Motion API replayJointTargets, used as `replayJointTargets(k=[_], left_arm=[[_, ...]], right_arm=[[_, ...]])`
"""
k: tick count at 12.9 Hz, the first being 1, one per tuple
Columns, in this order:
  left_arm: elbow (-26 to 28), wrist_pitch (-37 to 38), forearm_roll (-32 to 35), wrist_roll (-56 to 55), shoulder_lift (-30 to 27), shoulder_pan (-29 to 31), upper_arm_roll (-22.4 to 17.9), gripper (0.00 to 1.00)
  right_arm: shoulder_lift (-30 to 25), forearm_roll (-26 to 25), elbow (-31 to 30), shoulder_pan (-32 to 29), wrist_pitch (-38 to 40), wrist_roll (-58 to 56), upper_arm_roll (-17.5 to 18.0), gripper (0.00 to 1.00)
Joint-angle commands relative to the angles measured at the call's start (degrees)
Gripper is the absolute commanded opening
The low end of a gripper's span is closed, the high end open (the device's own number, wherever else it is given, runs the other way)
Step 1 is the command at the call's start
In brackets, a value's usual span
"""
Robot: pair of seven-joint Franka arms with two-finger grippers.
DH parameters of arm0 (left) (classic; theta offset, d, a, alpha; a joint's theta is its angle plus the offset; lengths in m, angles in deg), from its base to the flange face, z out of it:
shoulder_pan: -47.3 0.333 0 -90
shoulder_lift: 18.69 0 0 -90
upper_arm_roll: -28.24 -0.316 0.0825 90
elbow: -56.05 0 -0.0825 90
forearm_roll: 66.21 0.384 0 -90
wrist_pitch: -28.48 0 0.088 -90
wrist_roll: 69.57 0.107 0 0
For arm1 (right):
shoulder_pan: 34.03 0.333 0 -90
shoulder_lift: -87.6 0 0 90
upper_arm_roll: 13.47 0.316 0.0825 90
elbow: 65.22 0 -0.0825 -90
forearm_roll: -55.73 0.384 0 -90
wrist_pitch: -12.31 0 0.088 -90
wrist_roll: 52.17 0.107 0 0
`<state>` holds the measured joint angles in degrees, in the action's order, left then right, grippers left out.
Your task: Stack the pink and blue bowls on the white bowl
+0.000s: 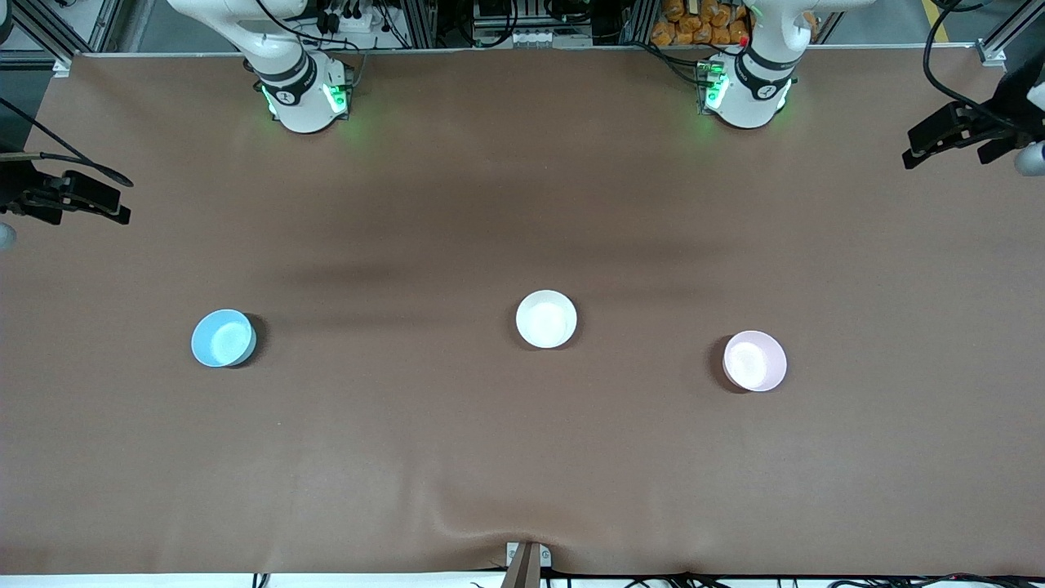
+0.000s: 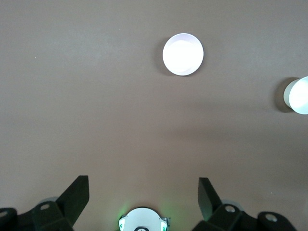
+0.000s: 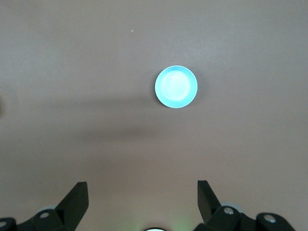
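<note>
Both arms wait high, so nothing is stacked yet. The left tool [image 2: 144,195] hangs released, fingers wide, well above the tabletop [image 1: 522,457]; the pink bowl [image 2: 183,54] sits far below it, the white bowl [image 2: 298,95] cut off at the frame edge. The right tool [image 3: 143,195], likewise spread and empty, looks down on the blue bowl [image 3: 176,87]. In the front view both tools are partly out of frame.

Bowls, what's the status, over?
Left end effector and right end effector open, high over table. Blue bowl, white bowl, pink bowl apart, unstacked. Nothing between them.
</note>
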<state>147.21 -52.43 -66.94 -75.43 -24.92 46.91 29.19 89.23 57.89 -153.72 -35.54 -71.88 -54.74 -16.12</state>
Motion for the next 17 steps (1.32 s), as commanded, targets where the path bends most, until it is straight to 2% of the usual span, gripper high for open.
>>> replayJointTargets(k=[1,8,10,15,17], left_arm=[[-0.89,0.23,0.55,1.02,0.51,0.13,0.19,1.0],[-0.37,-0.83,0.99,0.94,2.97,-0.49,2.12,1.0],[1.64,-3.19,0.99,0.94,3.67,0.12,2.12,1.0],[13.58,-18.9,0.9,1.02,4.02,1.09,2.12,1.0],[17.29,-25.24,0.64,1.11,6.21,1.09,2.12,1.0]], right_arm=[[-0.92,0.65,-1.24,0.01,-0.71,0.81,0.09,1.0],[-0.83,0.65,-1.24,0.01,-0.71,0.81,0.09,1.0],[-0.83,0.65,-1.24,0.01,-0.71,0.81,0.1,1.0],[-0.75,0.65,-1.59,0.01,-0.89,0.81,0.01,1.0],[-0.83,0.65,-1.59,0.01,-0.89,0.81,0.09,1.0]])
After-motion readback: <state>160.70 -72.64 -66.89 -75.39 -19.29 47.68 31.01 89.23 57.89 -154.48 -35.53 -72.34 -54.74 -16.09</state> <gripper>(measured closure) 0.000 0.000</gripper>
